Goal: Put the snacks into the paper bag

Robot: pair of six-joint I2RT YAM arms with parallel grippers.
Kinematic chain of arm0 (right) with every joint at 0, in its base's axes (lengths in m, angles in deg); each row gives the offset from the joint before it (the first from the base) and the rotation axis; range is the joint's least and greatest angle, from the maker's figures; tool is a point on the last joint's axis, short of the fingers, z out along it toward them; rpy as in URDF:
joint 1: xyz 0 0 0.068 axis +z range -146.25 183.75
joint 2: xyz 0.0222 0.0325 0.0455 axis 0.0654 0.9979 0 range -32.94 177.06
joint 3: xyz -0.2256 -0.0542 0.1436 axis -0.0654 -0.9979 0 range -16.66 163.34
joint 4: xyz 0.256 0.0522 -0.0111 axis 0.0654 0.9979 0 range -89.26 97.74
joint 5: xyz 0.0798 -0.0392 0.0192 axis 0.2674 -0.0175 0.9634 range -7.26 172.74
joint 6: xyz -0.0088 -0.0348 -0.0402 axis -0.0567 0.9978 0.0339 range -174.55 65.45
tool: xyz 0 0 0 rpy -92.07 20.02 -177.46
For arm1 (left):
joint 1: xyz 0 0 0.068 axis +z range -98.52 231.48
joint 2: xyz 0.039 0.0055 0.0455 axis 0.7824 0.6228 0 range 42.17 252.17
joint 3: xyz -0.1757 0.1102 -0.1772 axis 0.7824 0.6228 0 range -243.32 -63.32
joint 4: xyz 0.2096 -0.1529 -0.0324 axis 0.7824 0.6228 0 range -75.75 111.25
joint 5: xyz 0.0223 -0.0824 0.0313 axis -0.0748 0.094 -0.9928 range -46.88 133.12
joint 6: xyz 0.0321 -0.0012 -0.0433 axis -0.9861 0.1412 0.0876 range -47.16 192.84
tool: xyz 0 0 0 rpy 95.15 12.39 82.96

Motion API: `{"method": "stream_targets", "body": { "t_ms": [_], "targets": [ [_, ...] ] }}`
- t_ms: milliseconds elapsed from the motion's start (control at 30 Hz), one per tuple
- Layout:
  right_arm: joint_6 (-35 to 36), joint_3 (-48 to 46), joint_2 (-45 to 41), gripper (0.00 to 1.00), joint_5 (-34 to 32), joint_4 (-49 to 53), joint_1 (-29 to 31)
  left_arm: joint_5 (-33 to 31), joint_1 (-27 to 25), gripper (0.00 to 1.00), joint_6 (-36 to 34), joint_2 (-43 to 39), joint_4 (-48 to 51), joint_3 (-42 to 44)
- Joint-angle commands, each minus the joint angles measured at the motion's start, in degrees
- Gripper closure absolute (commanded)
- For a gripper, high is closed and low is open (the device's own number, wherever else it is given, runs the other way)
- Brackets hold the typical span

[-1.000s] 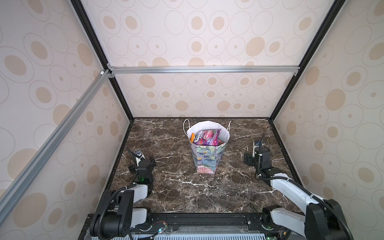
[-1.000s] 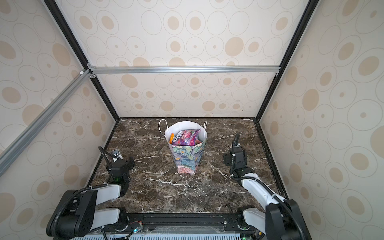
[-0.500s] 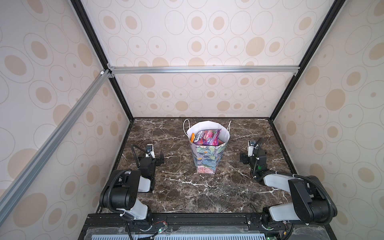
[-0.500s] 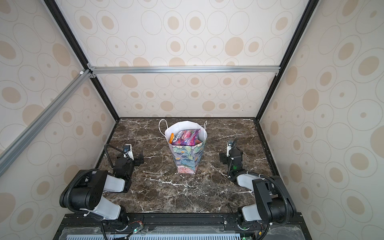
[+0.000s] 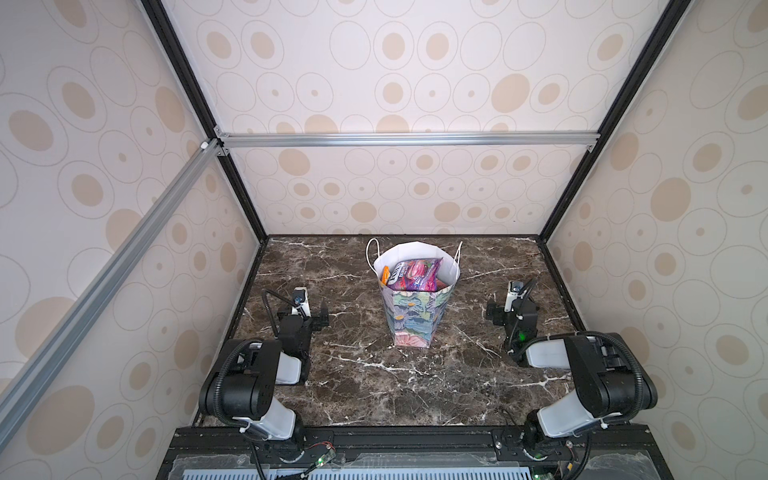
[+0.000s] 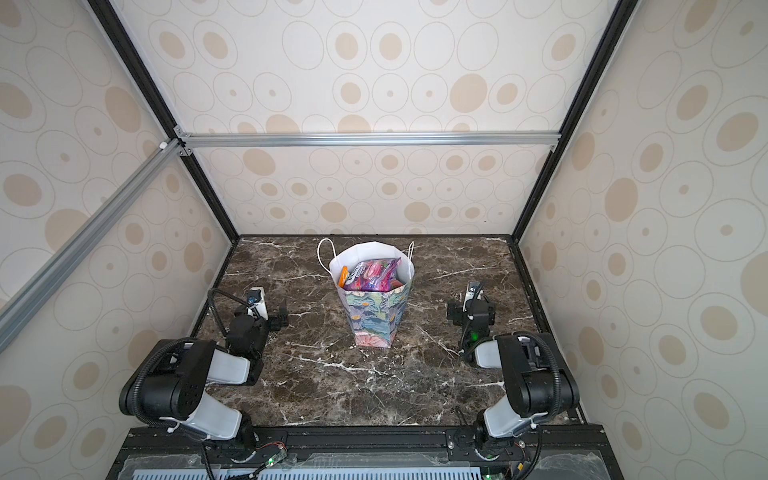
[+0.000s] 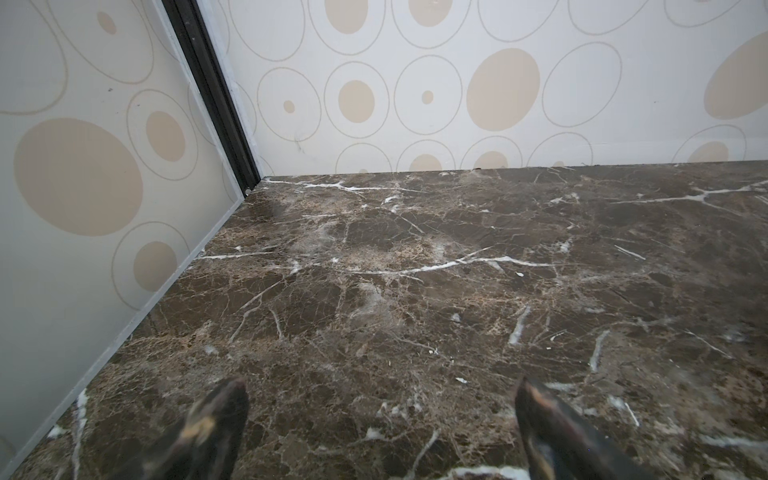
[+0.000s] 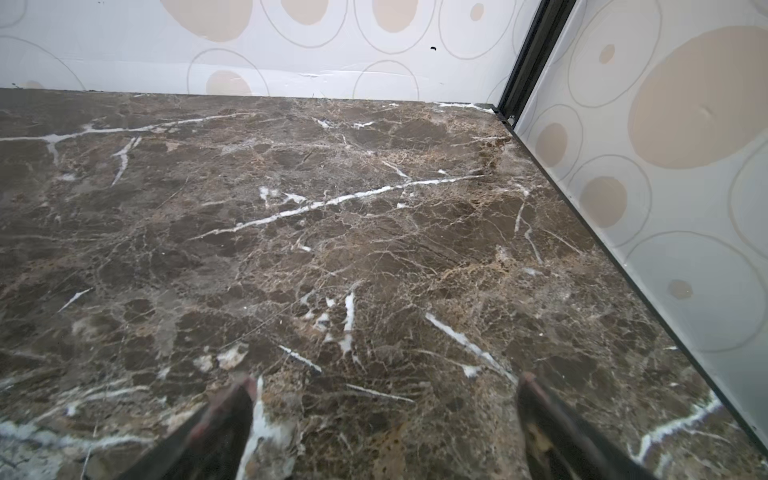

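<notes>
At the lower left of both top views we see the black-and-white left robot arm (image 5: 253,374) (image 6: 183,374), folded low over the dark brown marble tabletop (image 5: 374,395) with its white veins. In the arm's wrist view the left gripper (image 7: 380,399) shows two dark fingertips (image 7: 224,409) at the bottom edge of the frame. They are spread wide apart with only marble between them, so it holds nothing.

In the middle of both top views, just below centre, the tall paper bag (image 5: 415,322) (image 6: 374,322) stands upright on the tabletop, well apart from both grippers. It is white inside and printed outside with pastel blue, green and pink flowers, with white cord handles (image 5: 371,253) at its rim. A glossy purple-pink snack packet (image 5: 417,277) (image 6: 374,277) lies across the bag's mouth. The edge of an orange packet (image 5: 385,275) (image 6: 343,276) is tucked against its left side. The purple-pink packet carries white lettering on a dark oval, too small for us to read with certainty.

At the lower right, the black-and-white right robot arm (image 5: 598,374) (image 6: 532,374) is likewise folded low. In its wrist view the right gripper (image 8: 384,399) has its dark fingertips (image 8: 232,409) set wide apart over bare marble, gripping nothing.
</notes>
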Motion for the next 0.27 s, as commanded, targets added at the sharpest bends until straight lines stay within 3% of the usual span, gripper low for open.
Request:
{"method": "stream_targets", "body": {
  "t_ms": [0, 233],
  "targets": [
    [-0.4, 0.8, -0.7, 0.00, -0.7, 0.4, 0.0, 0.5, 0.2, 0.00, -1.2, 0.2, -2.1, -1.2],
    [-0.5, 0.7, -0.8, 0.00, -0.7, 0.5, 0.0, 0.5, 0.2, 0.00, -1.2, 0.1, -2.1, -1.2]
  ]
}}
